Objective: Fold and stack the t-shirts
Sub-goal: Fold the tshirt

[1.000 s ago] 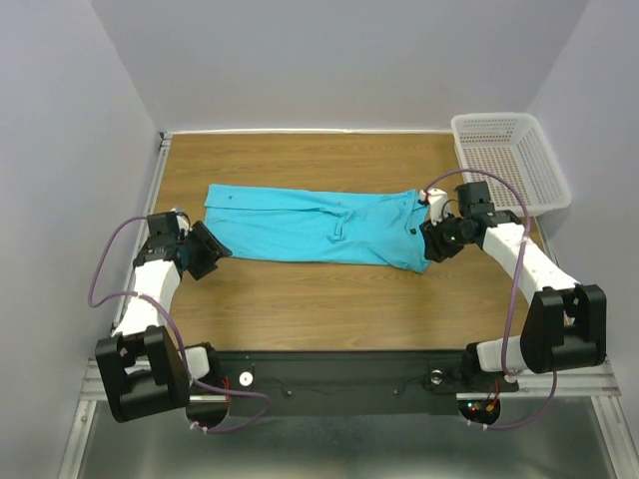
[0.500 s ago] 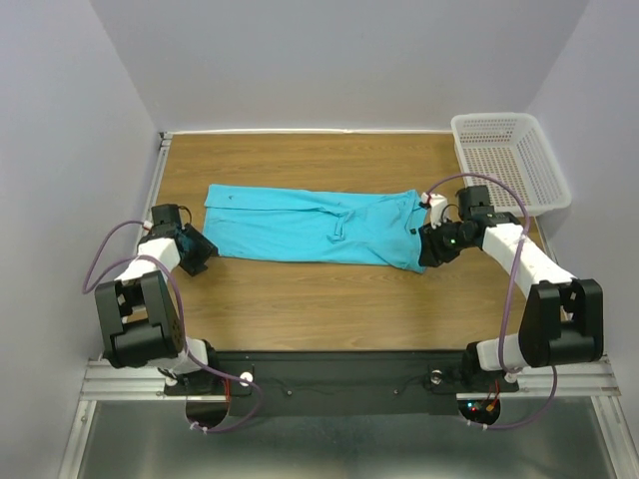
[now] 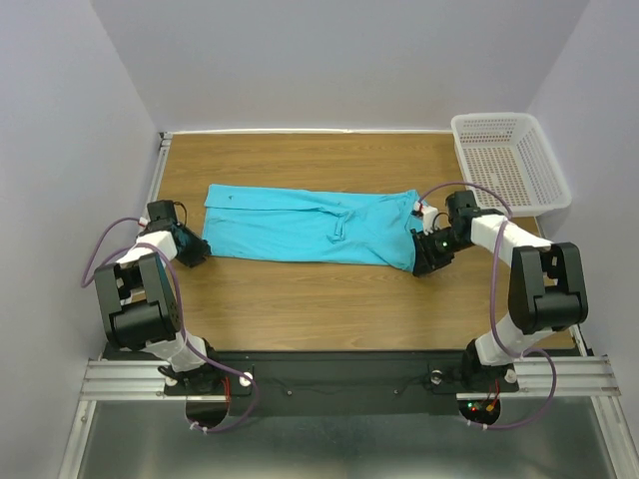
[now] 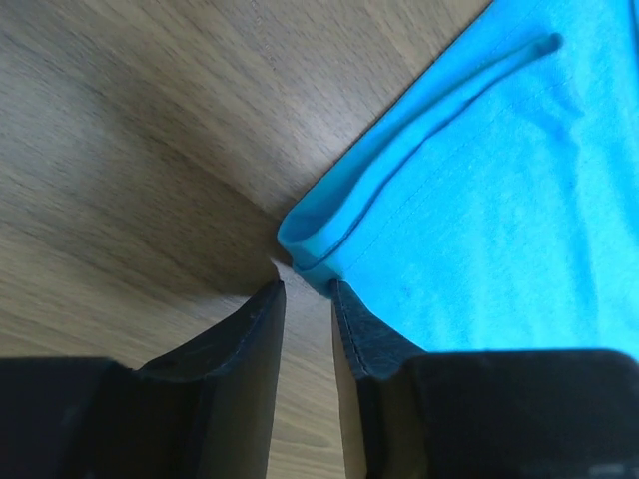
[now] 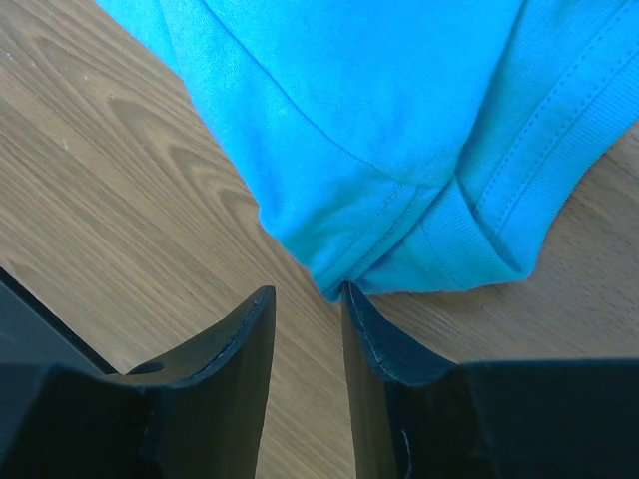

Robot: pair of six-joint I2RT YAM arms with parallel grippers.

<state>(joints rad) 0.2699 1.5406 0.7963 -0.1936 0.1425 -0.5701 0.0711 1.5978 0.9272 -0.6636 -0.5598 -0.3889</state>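
- T-shirt (image 3: 300, 225) in turquoise is lying flat on the wooden worktop (image 3: 300, 299), folded into a long, narrow band near the middle of the surface.
- Its long axis is running left to right, roughly parallel to the near edge. The right end is sitting slightly closer to the arm bases than the left end.
- The end carrying the small dark mark (image 3: 413, 232) is pointing toward the robot's right. On that side the white mesh basket (image 3: 504, 160) is standing in the far corner, apart from the cloth.
- The left gripper (image 3: 192, 249) is sitting low at the near left corner of the t-shirt. In the left wrist view this gripper (image 4: 305, 289) is holding its jaws slightly apart, with bare wood showing through the gap. The stitched, doubled-over corner of the t-shirt (image 4: 479, 200) is lying just beyond the fingertips, and one finger is touching its edge.
- The right gripper (image 3: 421, 263) is sitting at the near right corner. In the right wrist view this gripper (image 5: 305, 291) is also keeping a narrow gap between its jaws. The t-shirt (image 5: 379, 100) is ending right at the mouth of that gap, with nothing clamped.
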